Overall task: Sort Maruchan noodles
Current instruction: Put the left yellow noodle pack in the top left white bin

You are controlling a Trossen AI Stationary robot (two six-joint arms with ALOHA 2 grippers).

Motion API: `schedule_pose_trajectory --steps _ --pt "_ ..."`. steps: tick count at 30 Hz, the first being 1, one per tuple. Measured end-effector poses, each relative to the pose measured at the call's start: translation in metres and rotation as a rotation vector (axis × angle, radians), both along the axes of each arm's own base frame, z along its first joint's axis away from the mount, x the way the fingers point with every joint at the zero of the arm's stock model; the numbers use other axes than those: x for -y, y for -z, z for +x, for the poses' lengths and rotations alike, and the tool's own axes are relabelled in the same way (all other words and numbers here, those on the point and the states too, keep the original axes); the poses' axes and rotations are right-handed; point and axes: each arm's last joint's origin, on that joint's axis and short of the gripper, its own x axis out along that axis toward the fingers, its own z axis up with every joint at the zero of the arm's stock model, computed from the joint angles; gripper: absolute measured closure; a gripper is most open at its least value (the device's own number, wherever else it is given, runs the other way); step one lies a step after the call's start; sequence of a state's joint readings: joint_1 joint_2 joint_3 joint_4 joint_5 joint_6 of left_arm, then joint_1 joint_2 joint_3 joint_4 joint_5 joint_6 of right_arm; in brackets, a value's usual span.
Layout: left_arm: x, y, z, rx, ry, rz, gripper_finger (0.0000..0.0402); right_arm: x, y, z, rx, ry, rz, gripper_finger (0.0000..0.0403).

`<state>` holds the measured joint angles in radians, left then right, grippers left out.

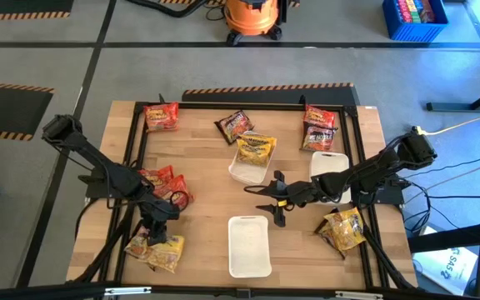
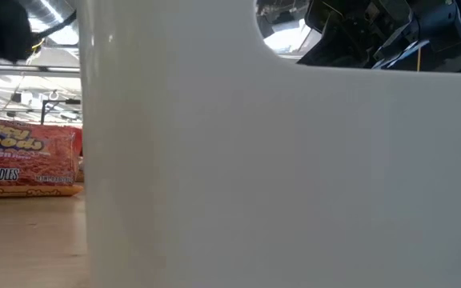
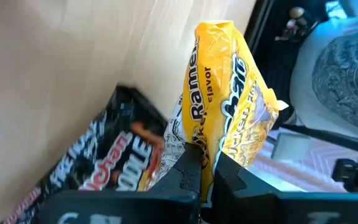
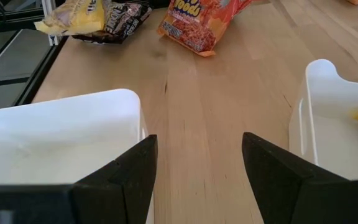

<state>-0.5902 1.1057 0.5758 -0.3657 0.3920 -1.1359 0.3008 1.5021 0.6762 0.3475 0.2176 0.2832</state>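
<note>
The left claw (image 1: 158, 236) was clamped shut on the edge of a yellow packet (image 3: 229, 99) of Maruchan noodles at the near left corner of the surface (image 1: 198, 167), a dark packet (image 3: 107, 162) lying just beside it. The right claw (image 1: 275, 202) hung empty with its jaws parted above bare wood between two white trays, one (image 1: 250, 246) near the front edge, the other (image 1: 248, 172) already holding a yellow packet (image 1: 256, 148). The pickup looked complete; the next move likely called for a lift clear of the neighbouring packet and a carry to a tray. More packets lay scattered toward the far edge and the right side. A white tray wall (image 2: 278, 176) blocked most of the low view, and which tray took which flavour could not be told.
</note>
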Motion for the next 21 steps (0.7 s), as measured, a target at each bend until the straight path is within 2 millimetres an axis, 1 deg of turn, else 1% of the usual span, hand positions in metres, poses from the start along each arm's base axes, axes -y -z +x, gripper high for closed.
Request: schedule_pose_trajectory --steps 5,7,12,17,21 --pt "-0.002 -0.013 0.008 0.105 -0.033 0.077 0.0401 0.001 -0.005 -0.002 0.016 0.000 0.005 0.0189" --pt "-0.003 -0.019 0.012 0.163 -0.048 0.125 0.0401 0.001 -0.011 -0.003 0.036 0.000 0.012 0.0189" --pt "-0.011 -0.039 0.024 0.341 -0.096 0.306 0.0401 0.002 -0.019 -0.006 0.065 0.003 0.028 0.0189" --pt "-0.019 -0.060 0.036 0.520 -0.129 0.504 0.0401 0.002 -0.020 -0.006 0.071 0.028 0.063 0.0189" --pt "-0.027 -0.068 0.043 0.611 -0.168 0.660 0.0401 0.003 -0.021 -0.006 0.085 0.085 0.094 0.0183"
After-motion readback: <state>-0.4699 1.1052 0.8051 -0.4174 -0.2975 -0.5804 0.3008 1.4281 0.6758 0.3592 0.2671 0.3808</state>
